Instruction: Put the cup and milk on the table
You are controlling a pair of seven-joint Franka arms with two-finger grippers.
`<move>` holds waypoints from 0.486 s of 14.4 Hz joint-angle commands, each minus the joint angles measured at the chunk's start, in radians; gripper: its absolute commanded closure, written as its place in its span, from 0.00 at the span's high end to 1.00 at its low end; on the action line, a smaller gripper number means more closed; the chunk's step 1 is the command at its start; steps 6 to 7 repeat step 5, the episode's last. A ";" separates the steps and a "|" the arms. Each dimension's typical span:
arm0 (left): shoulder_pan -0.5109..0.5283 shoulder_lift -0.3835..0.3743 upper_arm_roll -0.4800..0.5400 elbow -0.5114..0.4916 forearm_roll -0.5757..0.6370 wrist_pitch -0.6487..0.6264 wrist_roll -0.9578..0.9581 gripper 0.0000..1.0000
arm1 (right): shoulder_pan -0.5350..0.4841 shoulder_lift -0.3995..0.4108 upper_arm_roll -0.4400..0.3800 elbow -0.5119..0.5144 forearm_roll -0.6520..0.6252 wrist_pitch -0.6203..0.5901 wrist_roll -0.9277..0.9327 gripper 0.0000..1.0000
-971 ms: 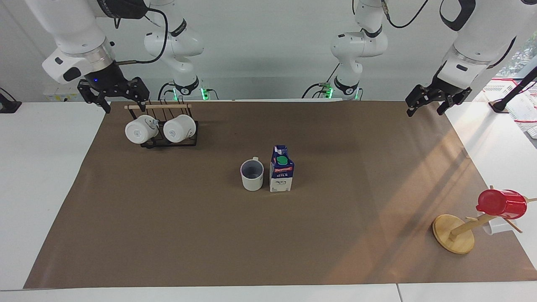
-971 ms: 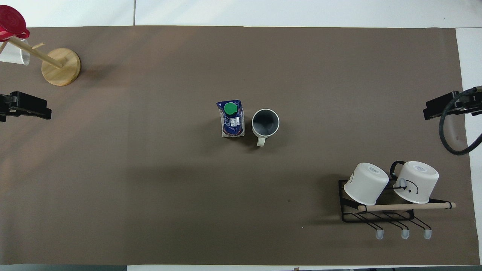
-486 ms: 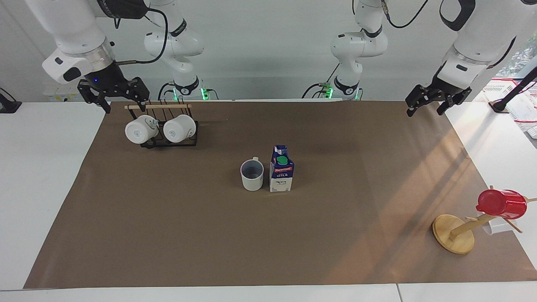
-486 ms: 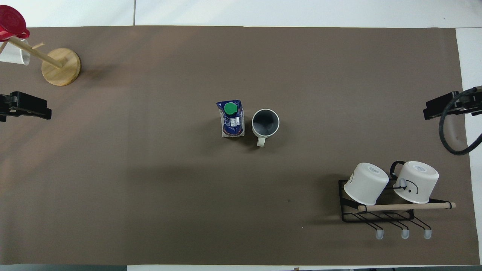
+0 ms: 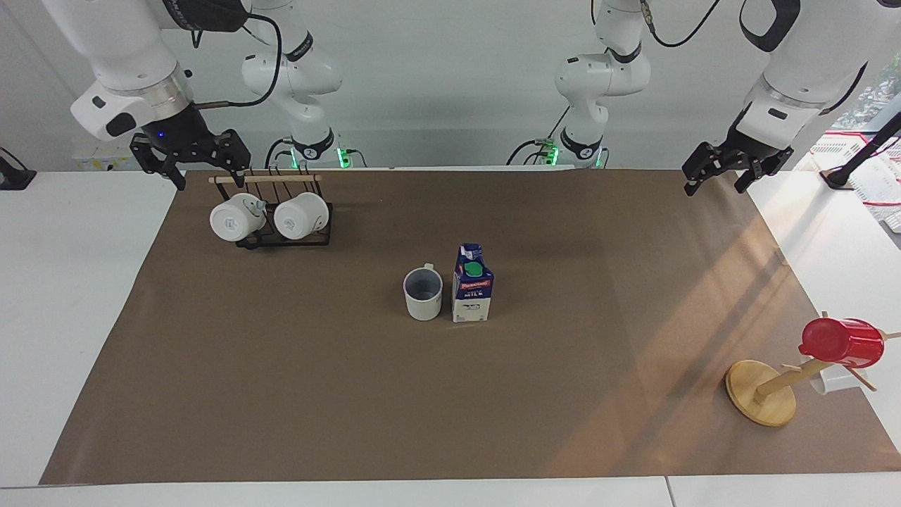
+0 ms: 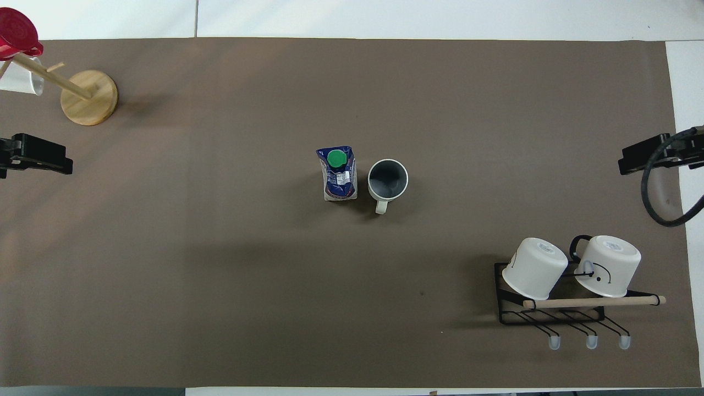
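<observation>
Cup [image 5: 423, 293]: upright mid-bench [image 5: 70, 296] on the brown paper sheet [image 5: 281, 394], handle toward the robots.
Milk carton [image 5: 471, 283]: upright just beside the cup, toward the left arm's end.
Left gripper [image 5: 726, 171]: raised over the paper's side edge, jaws spread, empty.
Right gripper [image 5: 191, 159]: raised by the mug rack [image 5: 281, 211], jaws wide, empty.

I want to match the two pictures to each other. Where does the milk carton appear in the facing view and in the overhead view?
Facing view: the milk stands upright near the middle of the brown paper sheet.
Overhead view: the milk is near the middle too, green cap up.
Shared landmark: the cup right beside it, toward the right arm's end.
</observation>
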 commanded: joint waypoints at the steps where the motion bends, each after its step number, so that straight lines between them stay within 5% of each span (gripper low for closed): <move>1: 0.009 -0.026 0.000 -0.027 -0.020 0.008 0.011 1.00 | -0.003 -0.016 0.003 -0.019 0.004 0.012 -0.009 1.00; 7: 0.001 -0.026 0.000 -0.029 -0.018 0.014 0.019 1.00 | -0.003 -0.016 0.003 -0.019 0.004 0.012 -0.009 1.00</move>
